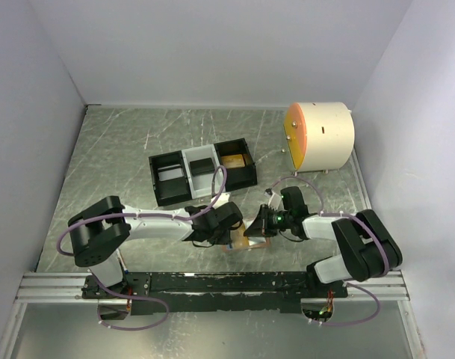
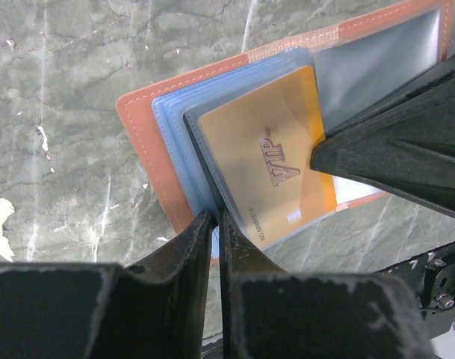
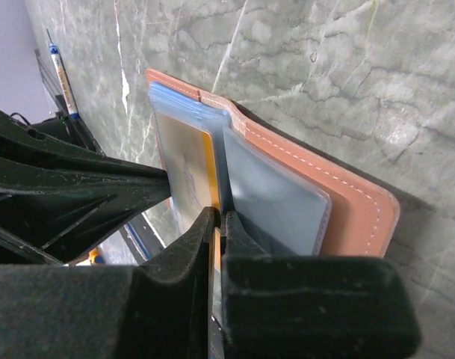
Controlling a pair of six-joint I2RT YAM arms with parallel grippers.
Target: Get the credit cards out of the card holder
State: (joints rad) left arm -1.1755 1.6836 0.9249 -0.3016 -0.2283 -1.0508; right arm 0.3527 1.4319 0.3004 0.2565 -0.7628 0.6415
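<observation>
Holder point(image 2: 149, 142) clamped by left hand point(image 2: 216, 215), card point(image 2: 264, 149) pinched by right hand point(image 3: 218, 218); the sleeve point(image 2: 178, 112) could be dragged out too.

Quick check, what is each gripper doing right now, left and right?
The left gripper is closed, pinching the card holder at its sleeve edge.
The right gripper is closed on the gold card, at its edge.

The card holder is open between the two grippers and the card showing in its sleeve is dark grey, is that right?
Not quite. The left wrist view shows that the card is golden orange, not dark grey. The card holder is open between the left gripper and the right gripper.
</observation>
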